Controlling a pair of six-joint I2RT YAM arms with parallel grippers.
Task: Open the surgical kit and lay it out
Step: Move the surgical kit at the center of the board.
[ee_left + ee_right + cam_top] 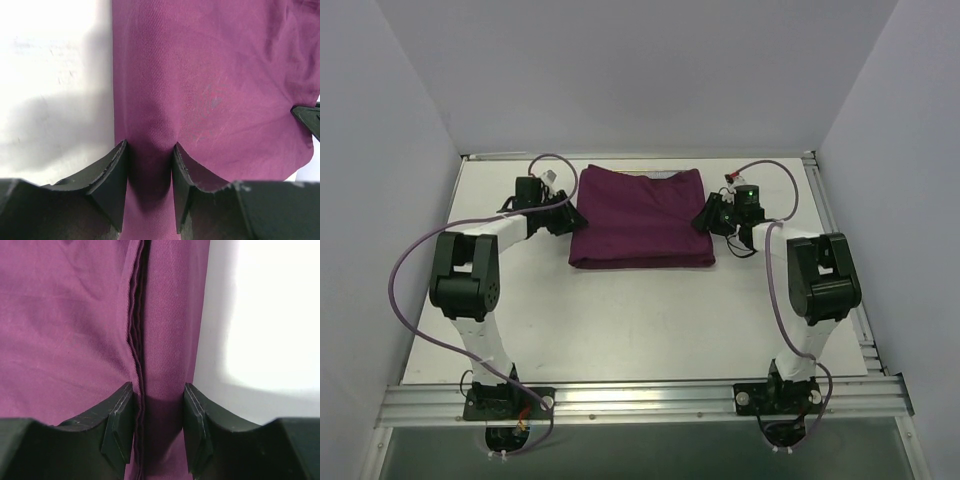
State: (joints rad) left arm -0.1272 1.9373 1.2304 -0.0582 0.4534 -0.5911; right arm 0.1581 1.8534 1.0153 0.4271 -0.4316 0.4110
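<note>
The dark purple cloth wrap lies folded shut as a flat rectangle at the back middle of the table. The mesh tray, forceps and tweezers are hidden. My left gripper sits at the wrap's left edge. In the left wrist view the left gripper is narrowed onto a raised ridge of the cloth. At the wrap's right edge is my right gripper. The right wrist view shows the right gripper pinching the layered edge strip of the cloth.
A pale strip peeks out at the wrap's back edge. White table stretches in front of the wrap, bounded by a metal rail near the arm bases. White walls enclose the left, right and back sides.
</note>
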